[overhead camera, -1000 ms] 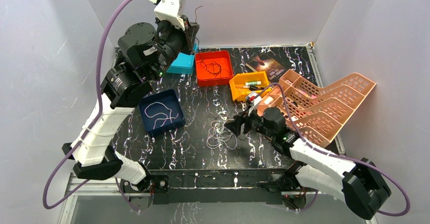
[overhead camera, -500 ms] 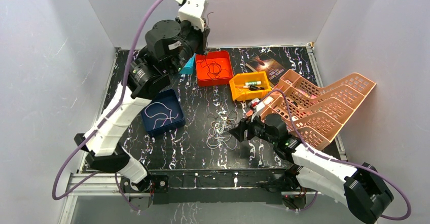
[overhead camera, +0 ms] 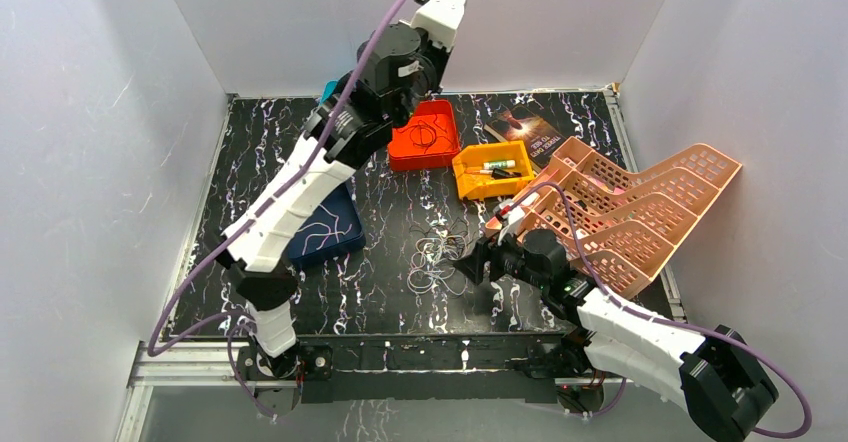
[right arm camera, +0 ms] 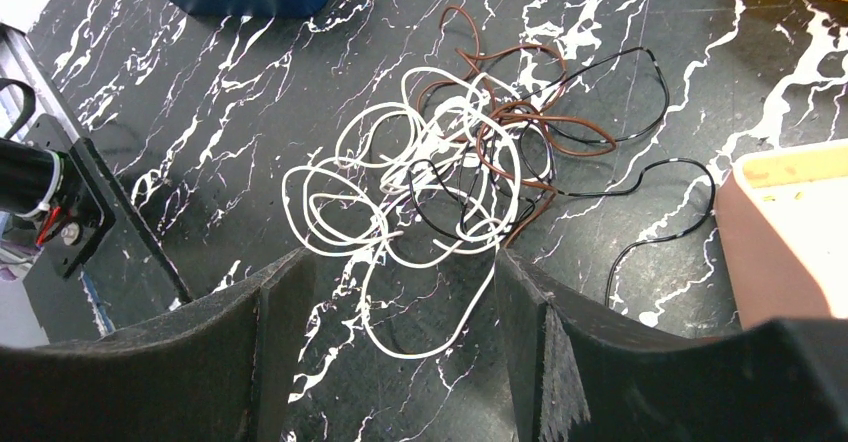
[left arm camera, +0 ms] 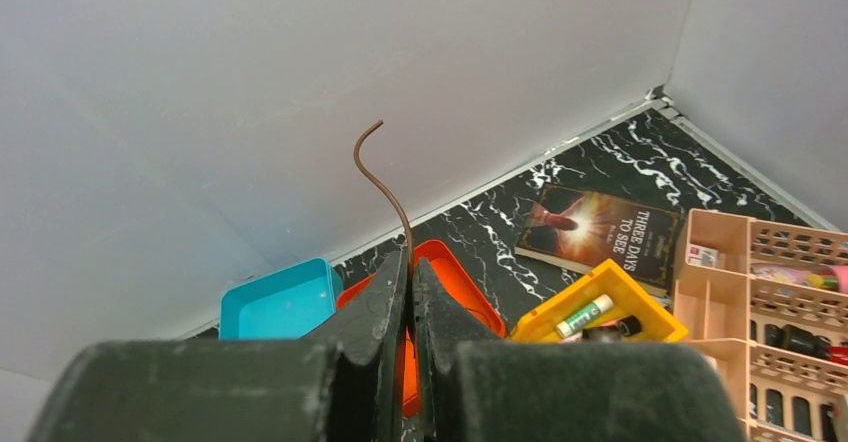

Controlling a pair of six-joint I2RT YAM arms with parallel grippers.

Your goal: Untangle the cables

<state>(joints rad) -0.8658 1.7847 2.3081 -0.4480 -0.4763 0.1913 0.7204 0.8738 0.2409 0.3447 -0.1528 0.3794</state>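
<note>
A tangle of white, black and brown cables (overhead camera: 437, 262) lies at the table's middle; it also shows in the right wrist view (right arm camera: 450, 177). My right gripper (overhead camera: 468, 262) is open and low just right of it; in its wrist view the gripper (right arm camera: 400, 272) has a white loop lying between the jaws. My left gripper (overhead camera: 428, 80) is raised high over the red tray (overhead camera: 425, 134), which holds a dark cable. In its wrist view the left gripper (left arm camera: 410, 262) is shut on a thin brown cable (left arm camera: 385, 177) that curls upward. A dark blue bin (overhead camera: 325, 232) holds pale cables.
A yellow bin (overhead camera: 490, 170) with a glue stick sits right of the red tray. A pink basket rack (overhead camera: 640, 202) fills the right side, close behind my right arm. A book (overhead camera: 525, 127) lies at the back. A teal bin (left arm camera: 275, 302) stands left of the red tray.
My left arm has swung right from above the teal bin to above the red tray, still gripping the brown cable. My right gripper has shifted slightly beside the tangle.
</note>
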